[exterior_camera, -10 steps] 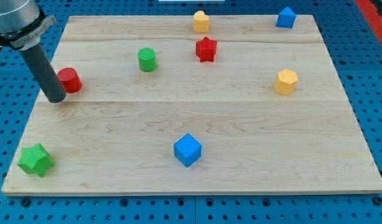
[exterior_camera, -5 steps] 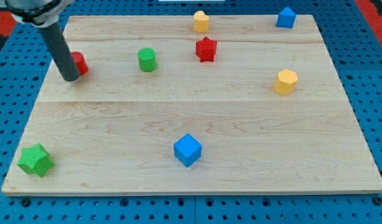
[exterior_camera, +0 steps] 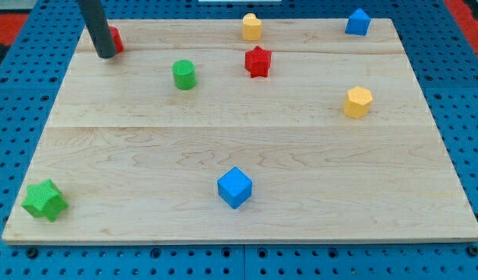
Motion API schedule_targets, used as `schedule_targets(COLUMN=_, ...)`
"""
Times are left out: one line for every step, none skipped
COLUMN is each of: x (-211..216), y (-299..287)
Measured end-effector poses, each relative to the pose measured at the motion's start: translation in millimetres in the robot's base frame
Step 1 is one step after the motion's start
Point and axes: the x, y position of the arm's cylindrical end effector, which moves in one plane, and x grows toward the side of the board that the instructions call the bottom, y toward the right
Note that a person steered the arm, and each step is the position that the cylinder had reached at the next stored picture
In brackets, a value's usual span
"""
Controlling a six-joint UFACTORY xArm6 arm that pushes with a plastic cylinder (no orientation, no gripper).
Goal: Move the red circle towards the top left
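While the rod descends from the view's top edge, my tip rests on the wooden board near its top left corner, pressed against the view's left side of the red circle. No pincer is fitted to this arm, so there is nothing to release or clench; the rod ends in a plain tip that only contacts the block from the side. Most of the red circle is hidden behind the rod, and only a narrow red sliver shows on the rod's right, so its round outline cannot be confirmed here. That block sits close to the board's top edge and near the left edge. Next outward, the green cylinder stands to the view's lower right of the tip, clearly apart from it. The red star lies further right at about the same height, and the yellow block with a rounded top sits above it near the top edge. The blue block occupies the top right corner area. The yellow hexagon lies on the right side, midway down. The blue cube sits near the bottom centre, and the green star rests in the bottom left corner, well apart from everything else.
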Motion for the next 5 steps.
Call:
schedule_targets(x=-8, y=0)
schedule_targets(x=-14, y=0)
schedule_targets(x=-19, y=2)
schedule_targets(x=-19, y=2)
schedule_targets(x=-9, y=4)
